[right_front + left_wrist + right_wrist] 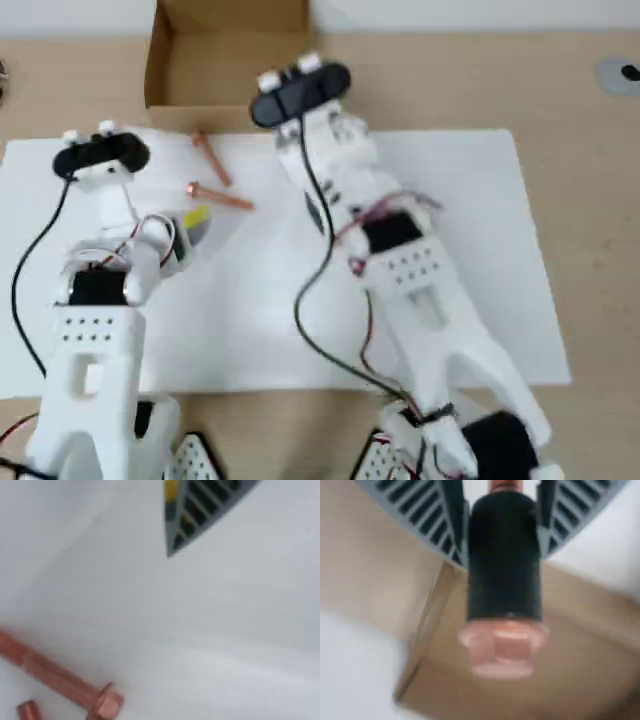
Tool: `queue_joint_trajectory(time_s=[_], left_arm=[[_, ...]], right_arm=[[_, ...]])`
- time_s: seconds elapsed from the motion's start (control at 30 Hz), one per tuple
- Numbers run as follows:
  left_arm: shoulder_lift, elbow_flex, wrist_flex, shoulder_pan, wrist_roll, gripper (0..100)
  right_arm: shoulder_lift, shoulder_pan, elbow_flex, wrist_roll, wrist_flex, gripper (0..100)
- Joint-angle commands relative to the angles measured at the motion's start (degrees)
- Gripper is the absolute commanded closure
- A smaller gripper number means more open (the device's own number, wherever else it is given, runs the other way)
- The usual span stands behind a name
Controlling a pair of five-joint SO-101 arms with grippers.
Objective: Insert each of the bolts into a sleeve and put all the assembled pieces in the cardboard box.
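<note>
**L gripper** [190,228]: over white sheet [470,260]; spread or pressed together, cannot tell. **Far bolt** [212,158] & near bolt [222,196]: copper, loose on sheet, near L gripper. **R gripper** [502,517]: pinching black sleeve [504,565] w/ bolt head [502,647] protruding, above cardboard box [165,70] edge.

I am pinching the sleeve [504,570] in my right gripper [502,535] just over the cardboard box's [165,60] front wall; my left gripper [192,230] is hovering short of that box.

The cardboard box [158,60] at upper centre stands open-topped. Loose bolts [220,197] lie just below it. The right half of the white sheet [480,250] is free.
</note>
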Motion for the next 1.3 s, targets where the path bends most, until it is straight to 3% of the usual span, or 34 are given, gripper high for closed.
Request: queue_joint_trajectory(time_s=[0.0,0.23,0.63,1.27], left_arm=[[3.6,-0.1,-3.4,-0.3,-0.6,73],[12.5,0.4,-9.6,-0.2,0.8,73],[14.3,-0.7,-9.6,-0.1,4.7,73],[14.5,-0.8,-9.6,-0.1,8.1,73]], right_arm=[[5.8,-0.9,-19.5,1.9,5.9,98.8],[22.5,-0.9,-41.1,1.9,9.6,98.8],[54.6,0.0,-75.5,1.6,9.8,98.8],[87.5,5.8,-101.8,-6.1,9.4,98.8]])
